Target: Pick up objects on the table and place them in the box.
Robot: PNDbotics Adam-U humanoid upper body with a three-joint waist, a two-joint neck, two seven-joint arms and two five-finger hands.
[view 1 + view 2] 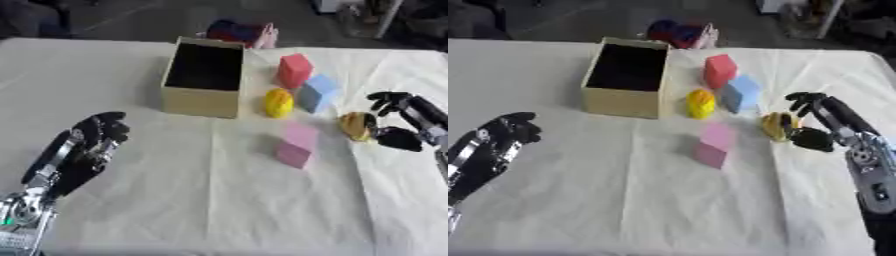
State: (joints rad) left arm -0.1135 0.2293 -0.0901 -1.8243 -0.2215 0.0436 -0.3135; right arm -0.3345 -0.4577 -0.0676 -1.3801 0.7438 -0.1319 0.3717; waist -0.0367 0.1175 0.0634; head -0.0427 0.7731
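Left hand (87, 142) at the lower left, well to the left of the box and apart from it — fingers open, holding nothing. Box (203, 102) open, tan walls, dark inside, nothing visible in it. Just right of the box, a yellow rounded object (279, 102); behind that a red block (294, 70) and a light blue block (317, 93). Pink block (296, 145) nearer the camera, right of the box. Farthest right — right hand (815, 125), fingers and thumb open beside a yellow-and-dark round object (777, 126) resting on the white cloth (219, 200).
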